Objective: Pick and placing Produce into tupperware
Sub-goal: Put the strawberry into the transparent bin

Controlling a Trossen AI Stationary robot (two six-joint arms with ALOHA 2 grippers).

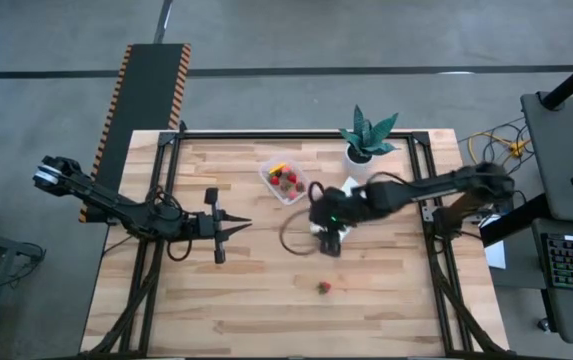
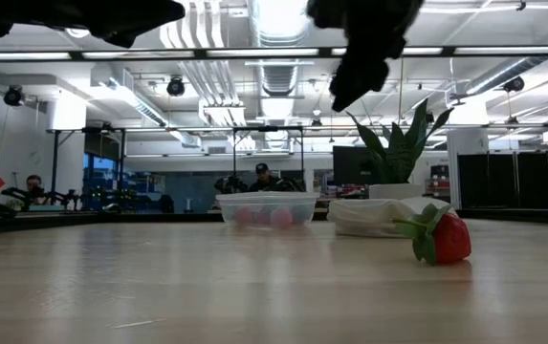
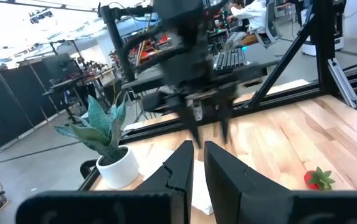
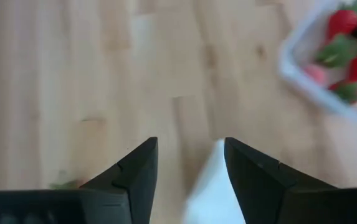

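Right gripper [image 4: 187, 163] fingers parted with nothing between them, hanging over the white cloth [image 1: 334, 232] at mid-bench. Left gripper [image 1: 238, 226] fingers clenched together, empty, parked over the bench's left half, well apart. Tupperware [image 1: 286, 181]: clear, squarish, rounded corners, toward the far edge near the potted plant [image 1: 368, 137], holding red strawberry-like pieces and one yellow-orange piece. One loose strawberry [image 1: 324, 287], red with green top, lies alone nearer the front edge, open bench [image 1: 206, 300] all around it.
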